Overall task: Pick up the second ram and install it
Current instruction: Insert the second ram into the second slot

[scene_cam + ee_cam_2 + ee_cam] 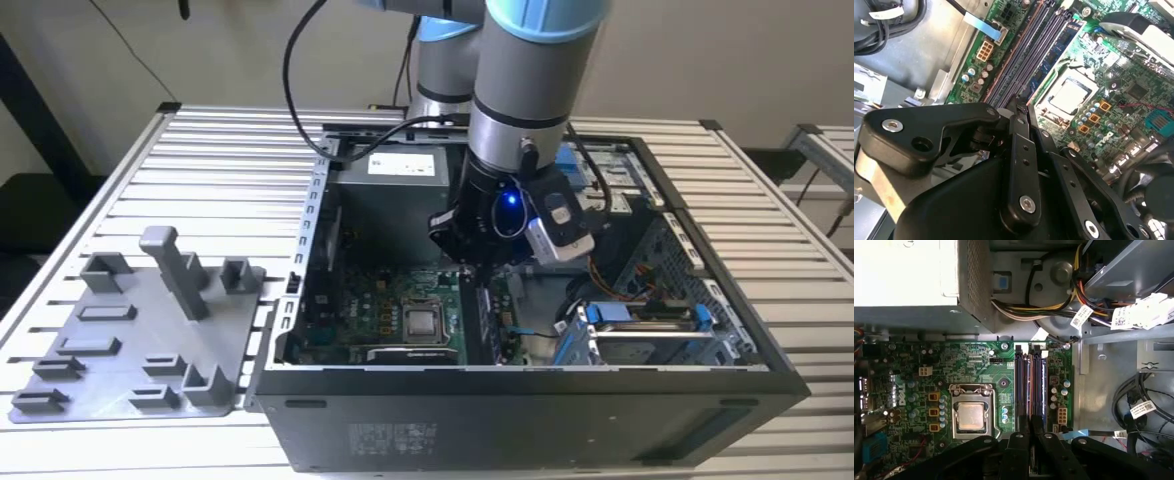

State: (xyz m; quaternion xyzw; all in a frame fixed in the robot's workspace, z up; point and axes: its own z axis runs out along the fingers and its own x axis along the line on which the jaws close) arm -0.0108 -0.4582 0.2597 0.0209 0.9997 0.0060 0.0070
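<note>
My gripper (477,268) reaches down into the open computer case (747,350), right above the memory slots (1030,385) beside the silver CPU (972,416). In both wrist views its black fingers (1019,125) are pinched close together over one slot. The second ram (1027,390) shows edge-on as a thin strip running along that slot and ending between the fingertips. It stands upright at the slot; how deep it sits is hidden. Another ram (1059,47), bluish with chips on its side, stands in the neighbouring slot.
The power supply (909,275) and its cable bundle (1029,310) lie beyond the slots. Blue drive brackets (641,320) and loose cables fill the exterior view's right side of the case. A grey holder fixture (147,330) stands on the slatted table at the exterior view's left.
</note>
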